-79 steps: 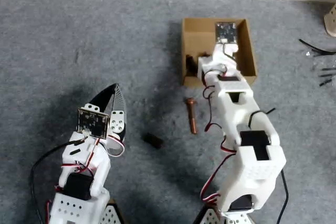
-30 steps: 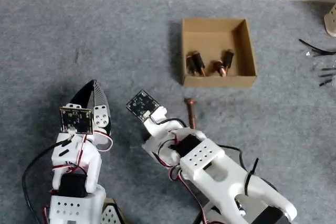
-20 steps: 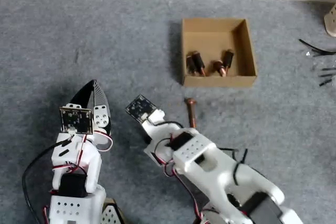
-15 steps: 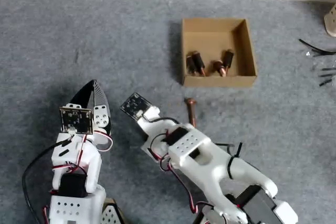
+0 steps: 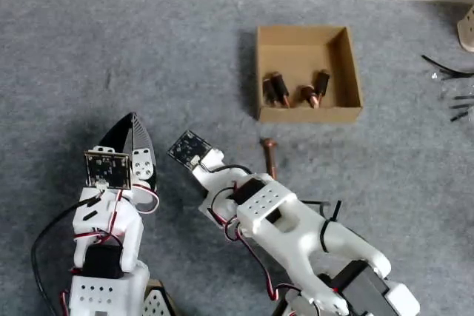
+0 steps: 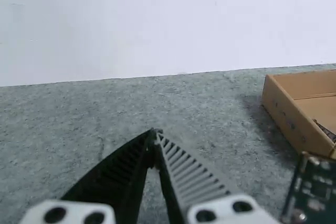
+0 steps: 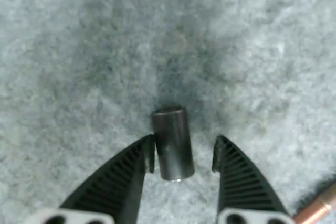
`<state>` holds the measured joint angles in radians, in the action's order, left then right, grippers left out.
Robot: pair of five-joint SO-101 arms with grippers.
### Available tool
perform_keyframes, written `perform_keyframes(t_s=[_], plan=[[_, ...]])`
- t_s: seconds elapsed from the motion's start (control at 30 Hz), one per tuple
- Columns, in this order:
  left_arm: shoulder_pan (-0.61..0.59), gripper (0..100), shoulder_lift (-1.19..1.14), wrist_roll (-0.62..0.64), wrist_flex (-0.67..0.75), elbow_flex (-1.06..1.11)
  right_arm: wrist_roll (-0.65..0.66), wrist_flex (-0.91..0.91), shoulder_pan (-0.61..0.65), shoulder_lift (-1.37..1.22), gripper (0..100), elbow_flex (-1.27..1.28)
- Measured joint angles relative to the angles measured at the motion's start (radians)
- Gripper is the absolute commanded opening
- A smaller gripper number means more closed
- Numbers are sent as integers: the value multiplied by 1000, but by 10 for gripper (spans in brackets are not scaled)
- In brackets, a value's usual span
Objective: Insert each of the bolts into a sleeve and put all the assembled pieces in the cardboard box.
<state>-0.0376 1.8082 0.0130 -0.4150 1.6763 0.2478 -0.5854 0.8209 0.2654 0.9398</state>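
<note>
High view: we see the grey surface point(image 5: 111, 49) with two arms rising from the lower edge of the frame. The cardboard box point(image 5: 307, 115) sits upper right of centre, and several assembled pieces point(image 5: 278, 88), dark sleeves with copper bolts in them, lie along its lower inner wall. A loose copper bolt point(image 5: 269, 157) lies on the surface just below the box, head uppermost in the frame, its lower end running under the right arm. The left claw point(image 5: 133, 116) is at lower left, well apart from the box and the bolt.

Left wrist view: we find the left claw's two ribbed fingers point(image 6: 178, 163) closed tip to tip with nothing between them, poised above the bare surface; a corner of the box shows at the right edge.

Right wrist view: the right claw point(image 7: 184, 151) is partly open and straddles a dark sleeve point(image 7: 170, 135) that lies on its side on the surface. One fingertip is touching or just beside the sleeve, the other stands apart from it, so we read the sleeve as framed but not gripped. The bolt's copper shaft shows in the lower right corner
</note>
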Motion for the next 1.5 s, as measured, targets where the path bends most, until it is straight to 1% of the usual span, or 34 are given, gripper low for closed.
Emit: perform_keyframes(t_s=[0.53, 0.6, 0.7, 0.83, 0.97, 1.1, 1.2, 1.5], plan=[[0, 11, 0, 0, 0, 0, 3, 0, 2, -112, 156, -35], [0, 11, 0, 0, 0, 0, 3, 0, 2, -114, 118, -35], [0, 11, 0, 0, 0, 0, 3, 5, -5, -114, 0, -37], [0, 11, 0, 0, 0, 0, 3, 9, -21, -124, 4, -43], [0, 11, 0, 0, 0, 0, 37, 9, -46, -112, 5, -41], [0, 11, 0, 0, 0, 0, 21, 0, -86, -31, 5, -34], [0, 11, 0, 0, 0, 0, -2, 6, -130, 104, 5, 5], [0, 11, 0, 0, 0, 0, -26, 152, -293, 548, 5, 316]])
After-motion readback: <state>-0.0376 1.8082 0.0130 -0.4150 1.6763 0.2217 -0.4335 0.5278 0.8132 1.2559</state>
